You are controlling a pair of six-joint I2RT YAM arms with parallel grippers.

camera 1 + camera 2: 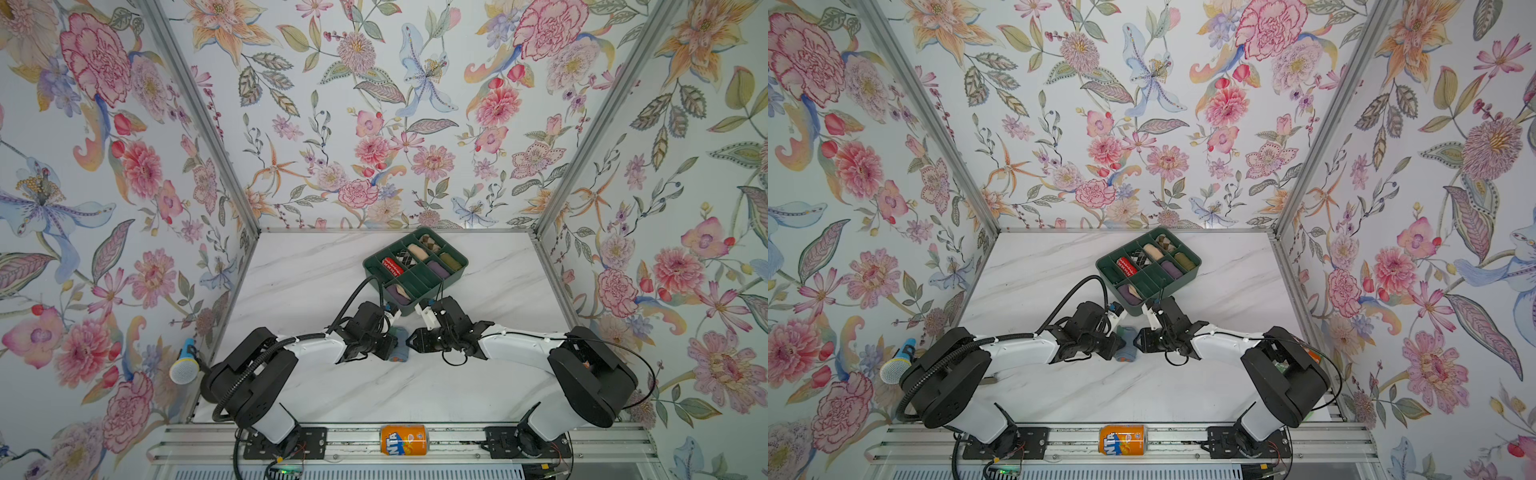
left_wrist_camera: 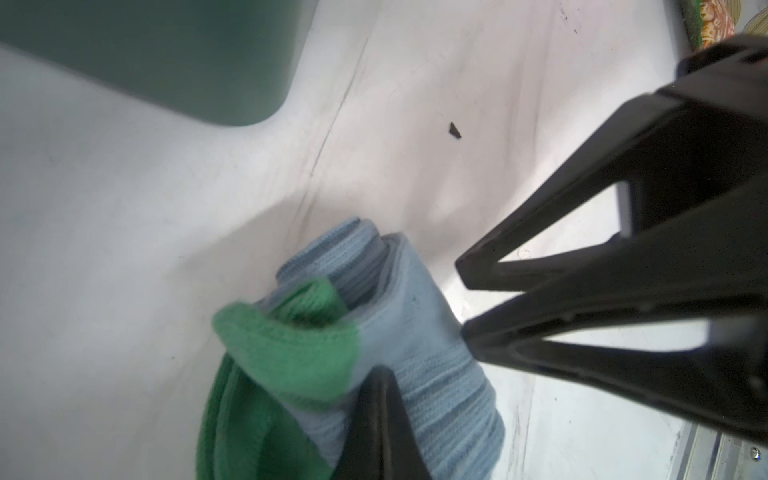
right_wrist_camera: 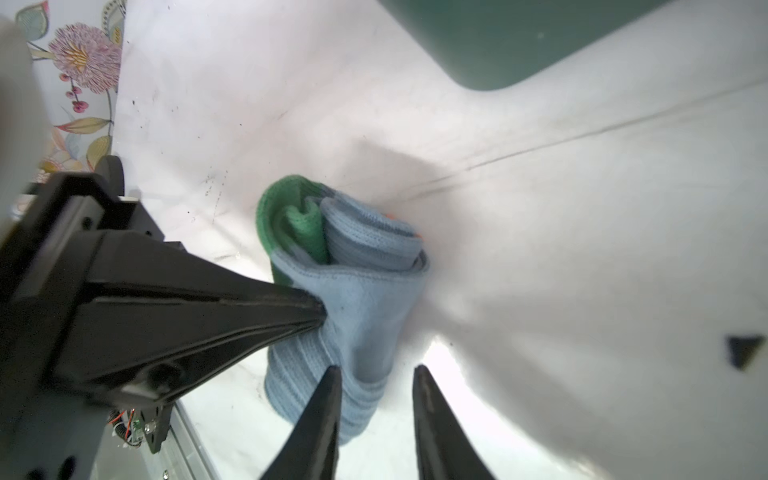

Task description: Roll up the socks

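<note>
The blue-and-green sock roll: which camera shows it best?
Right wrist view: nearly the whole sock roll, close, with its spiral end. The left wrist view crops it; both top views show it tiny, partly hidden.

Floral walls, white marble tabletop

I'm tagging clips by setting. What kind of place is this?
Likely a staged robot test cell, not a home: floral wallpaper panels in metal framing box in a marble-look table, and an aluminium rail runs along its front.
</note>
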